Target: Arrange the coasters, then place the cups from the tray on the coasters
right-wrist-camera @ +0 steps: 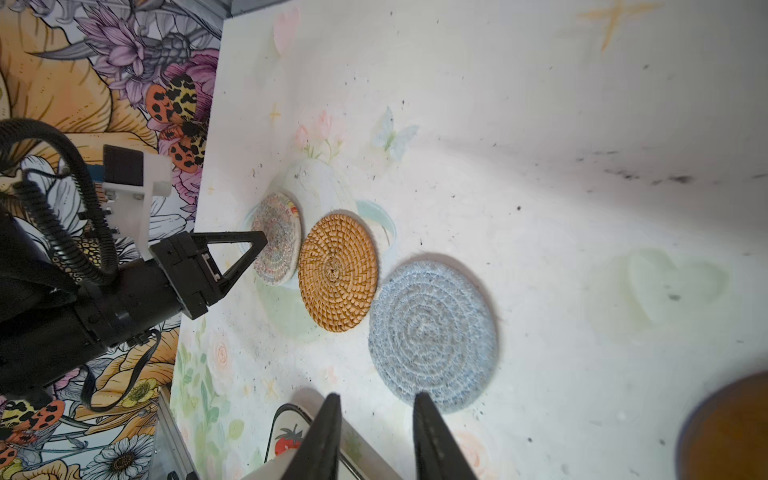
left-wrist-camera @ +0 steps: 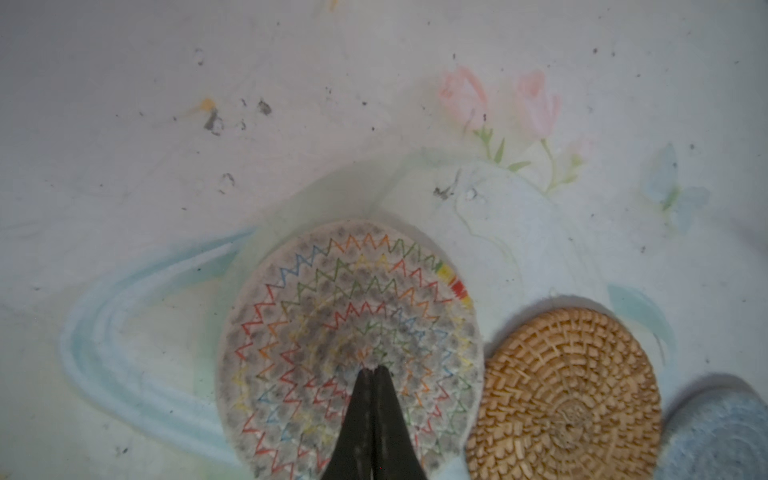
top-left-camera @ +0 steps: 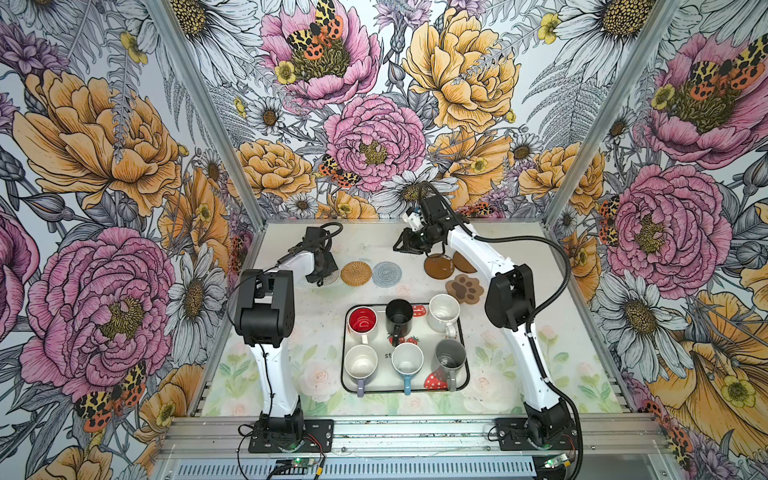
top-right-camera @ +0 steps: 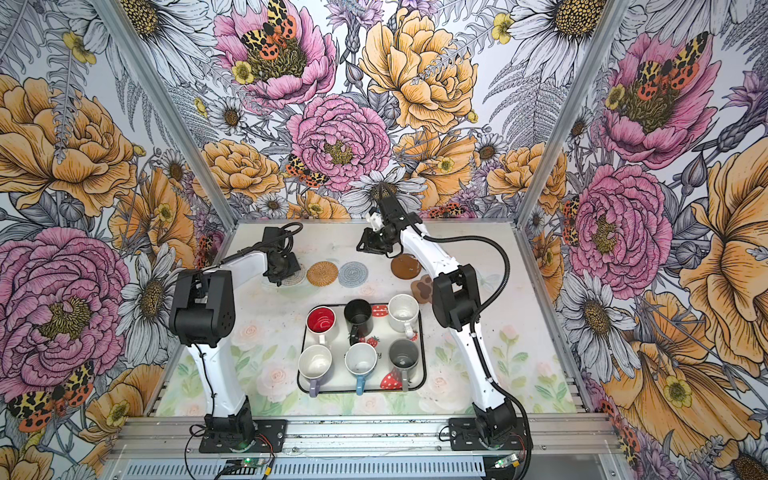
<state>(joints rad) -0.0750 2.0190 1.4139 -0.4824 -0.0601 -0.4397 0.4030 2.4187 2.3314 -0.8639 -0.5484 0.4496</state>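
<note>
the left fingers are pressed together, tips on the middle of the stitched coaster. if they shove it sideways, that soft coiled mat may buckle or ride up on the stiff, ridged rattan coaster, whose edge touches it. the right fingers stand narrowly apart, holding nothing, above the desk between the fuzzy grey spiral coaster and the brown discs. those two discs lie side by side, edges about touching. thin, smooth and flat, they offer little edge to pinch and may slip. the lobed paw coaster lies just beside the right arm, which could nudge it. all six cups sit in the glossy, black-rimmed tray.
</note>
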